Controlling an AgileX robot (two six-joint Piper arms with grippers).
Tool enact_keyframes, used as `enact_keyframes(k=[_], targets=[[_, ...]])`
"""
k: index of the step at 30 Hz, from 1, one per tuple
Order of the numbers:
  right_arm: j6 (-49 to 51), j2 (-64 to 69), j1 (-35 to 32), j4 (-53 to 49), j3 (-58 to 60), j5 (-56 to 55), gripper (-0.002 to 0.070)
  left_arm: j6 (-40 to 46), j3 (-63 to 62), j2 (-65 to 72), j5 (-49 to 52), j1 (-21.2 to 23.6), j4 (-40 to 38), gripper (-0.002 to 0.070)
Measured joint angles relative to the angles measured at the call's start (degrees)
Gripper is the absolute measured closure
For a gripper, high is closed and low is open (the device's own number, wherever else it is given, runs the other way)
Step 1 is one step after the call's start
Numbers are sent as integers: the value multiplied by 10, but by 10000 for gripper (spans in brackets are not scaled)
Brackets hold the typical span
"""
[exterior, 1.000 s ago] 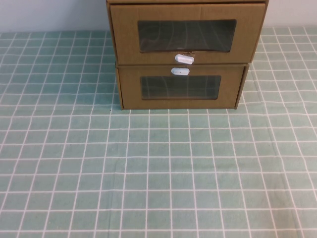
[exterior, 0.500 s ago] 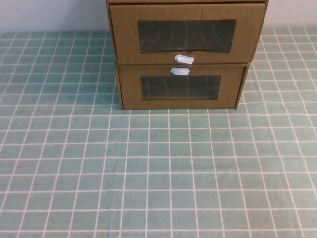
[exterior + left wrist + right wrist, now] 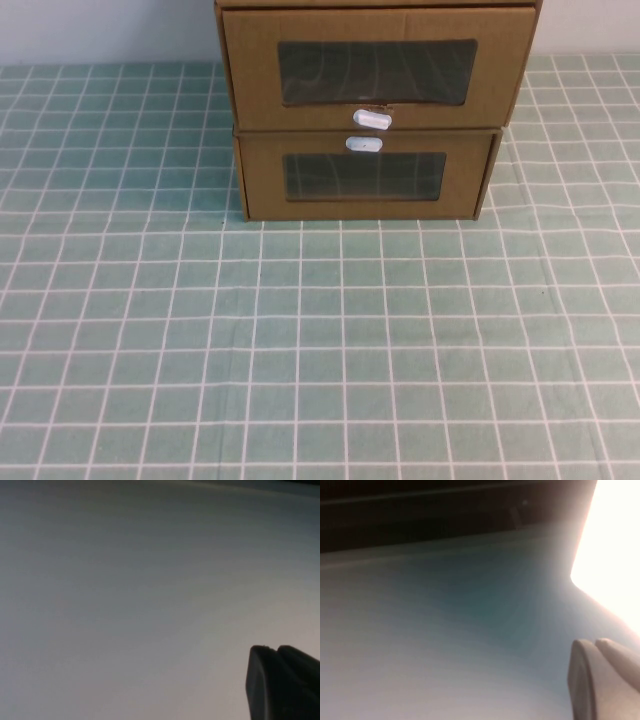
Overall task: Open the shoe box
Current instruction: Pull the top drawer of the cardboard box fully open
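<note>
Two brown cardboard shoe boxes are stacked at the back of the table in the high view. The upper box (image 3: pixel 250 70) and the lower box (image 3: pixel 262 175) each have a dark window in a closed front flap. The upper flap has a white pull tab (image 3: pixel 371 119) at its lower edge, and the lower flap has one (image 3: pixel 364 144) at its top edge. Neither arm shows in the high view. My left gripper (image 3: pixel 272 650) is shut against a blank grey background. My right gripper (image 3: pixel 594 644) is shut too, with nothing held, over a blurred teal surface.
A green cloth with a white grid (image 3: pixel 300 340) covers the table in front of and beside the boxes. A pale wall (image 3: pixel 100 30) rises behind them. A bright glare (image 3: pixel 615 545) fills one corner of the right wrist view.
</note>
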Motion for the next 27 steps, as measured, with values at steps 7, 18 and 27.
enact_keyframes(k=[7, 18, 27], targets=[[16, 119, 0, -2, -126, 62, 689, 12, -133, 99, 69, 0, -54, 680], [17, 356, 0, -5, -291, 504, 689, 109, -405, 368, 346, 0, -167, 680], [-8, 440, 0, 72, -295, 584, 689, 109, -562, 591, 515, 0, -209, 680]])
